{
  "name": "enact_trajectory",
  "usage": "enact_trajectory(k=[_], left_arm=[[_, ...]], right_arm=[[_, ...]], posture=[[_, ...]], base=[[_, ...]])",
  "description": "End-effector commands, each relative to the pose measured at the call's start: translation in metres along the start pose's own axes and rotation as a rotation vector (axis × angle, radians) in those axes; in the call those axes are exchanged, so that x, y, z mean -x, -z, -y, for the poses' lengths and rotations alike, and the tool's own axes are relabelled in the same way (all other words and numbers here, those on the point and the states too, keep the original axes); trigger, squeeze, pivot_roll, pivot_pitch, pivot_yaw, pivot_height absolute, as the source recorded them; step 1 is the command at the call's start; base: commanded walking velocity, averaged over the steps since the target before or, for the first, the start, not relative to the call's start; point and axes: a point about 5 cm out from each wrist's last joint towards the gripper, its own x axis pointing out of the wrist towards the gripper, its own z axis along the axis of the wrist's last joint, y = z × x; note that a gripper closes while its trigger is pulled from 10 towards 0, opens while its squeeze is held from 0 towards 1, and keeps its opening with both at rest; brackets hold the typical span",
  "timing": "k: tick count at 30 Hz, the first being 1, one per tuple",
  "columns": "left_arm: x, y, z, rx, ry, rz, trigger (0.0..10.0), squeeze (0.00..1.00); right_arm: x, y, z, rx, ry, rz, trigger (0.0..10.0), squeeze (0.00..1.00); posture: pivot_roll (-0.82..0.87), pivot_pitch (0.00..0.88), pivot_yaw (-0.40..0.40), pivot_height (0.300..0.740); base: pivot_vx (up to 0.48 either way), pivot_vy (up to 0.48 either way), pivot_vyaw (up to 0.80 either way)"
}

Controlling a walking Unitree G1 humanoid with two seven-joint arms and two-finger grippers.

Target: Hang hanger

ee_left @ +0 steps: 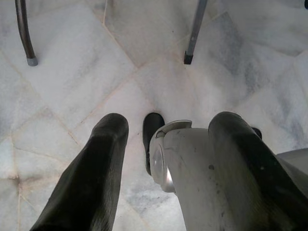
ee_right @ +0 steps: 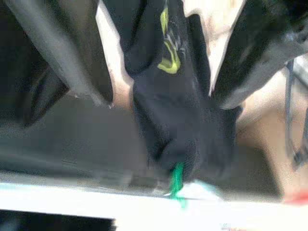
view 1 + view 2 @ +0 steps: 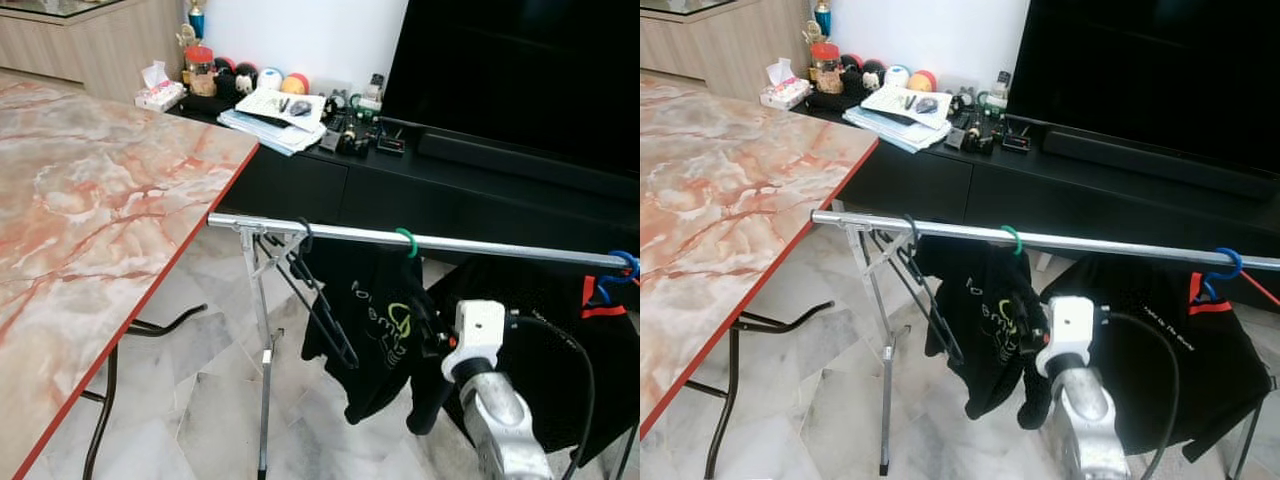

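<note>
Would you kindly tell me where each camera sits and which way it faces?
Left eye view: head, facing forward and down at the rail, black shirt on its green hanger; right arm shows.
Right eye view: head, the same scene and arm.
Left wrist view: left wrist, facing down at marble floor; left end effector open.
Right wrist view: right wrist, facing the shirt, blurred; right end effector open.
Shared: shirt, green hanger.
</note>
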Motion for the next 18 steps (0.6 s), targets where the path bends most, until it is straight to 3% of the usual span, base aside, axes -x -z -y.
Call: enact_trajectory(k=[1, 2, 3, 5, 9, 14, 18], left_arm=[[0.003, 0.012, 0.004, -0.007, 0.021, -0.049, 10.0, 0.00], [0.003, 0.012, 0.003, -0.004, 0.020, -0.048, 10.0, 0.00], [0.003, 0.012, 0.003, -0.004, 0.020, -0.048, 10.0, 0.00], [0.003, 0.011, 0.002, -0.004, 0.019, -0.047, 10.0, 0.00], [0.001, 0.007, 0.000, -0.005, 0.017, -0.049, 10.0, 0.00], [0.001, 0.005, -0.004, 0.003, 0.005, -0.058, 10.0, 0.00], [0.003, 0.011, -0.008, 0.002, 0.003, -0.075, 10.0, 0.00]], right_arm=[[0.000, 0.014, -0.002, 0.042, -0.028, -0.094, 10.0, 0.00], [-0.005, 0.012, -0.002, -0.027, -0.013, -0.103, 10.0, 0.00], [-0.005, 0.012, -0.002, -0.027, -0.013, -0.103, 10.0, 0.00], [-0.011, 0.009, 0.001, -0.115, 0.030, -0.143, 10.0, 0.00], [-0.022, 0.006, 0.002, -0.013, 0.027, -0.216, 10.0, 0.00], [-0.036, -0.015, 0.008, -0.042, 0.039, -0.149, 10.0, 0.00], [-0.041, -0.022, 0.011, -0.055, 0.046, -0.157, 10.0, 0.00]], posture=[[0.10, 0.103, -0.101, 0.740], [0.11, 0.101, -0.099, 0.740], [0.11, 0.101, -0.099, 0.740], [0.10, 0.104, -0.095, 0.740], [0.11, 0.104, -0.091, 0.740], [0.12, 0.103, -0.088, 0.740], [0.12, 0.104, -0.086, 0.740]], base=[[0.000, 0.000, 0.00], [0.000, 0.000, 0.00], [0.000, 0.000, 0.00], [0.000, 0.000, 0.00], [0.000, 0.000, 0.00], [0.000, 0.000, 0.00], [0.000, 0.000, 0.00]])
